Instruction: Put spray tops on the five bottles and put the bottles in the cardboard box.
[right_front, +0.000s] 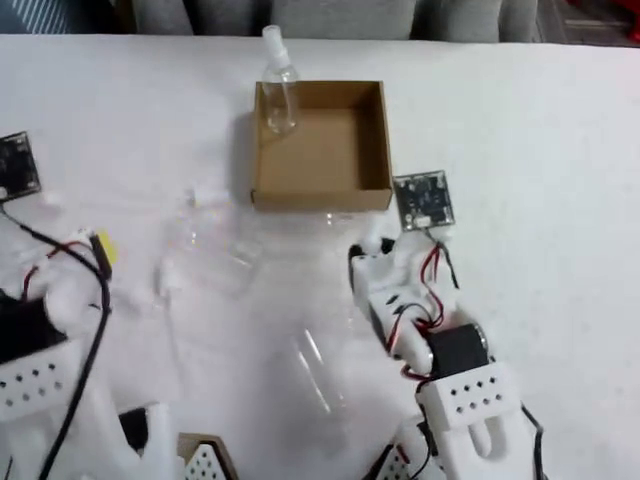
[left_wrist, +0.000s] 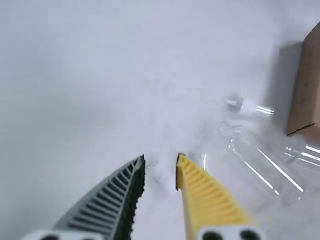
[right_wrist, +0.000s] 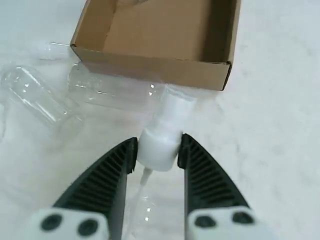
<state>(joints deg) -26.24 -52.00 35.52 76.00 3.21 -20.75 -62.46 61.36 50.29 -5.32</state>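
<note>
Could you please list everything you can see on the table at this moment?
cardboard box: one, brown, far middle of the table.
capped bottle: one, clear with a white top, inside the box at a far corner.
uncapped bottles: at least three, clear, lying on the table; one along the box's front wall, one beside it, one nearer the arms. The exact count is hard to tell.
spray tops: at least two, white; one in front of the box, gripped, another on the table left of the box.
table: one, white.
left gripper: one grey and one yellow finger, open, over bare table.
right gripper: black fingers, shut on a spray top.
</note>
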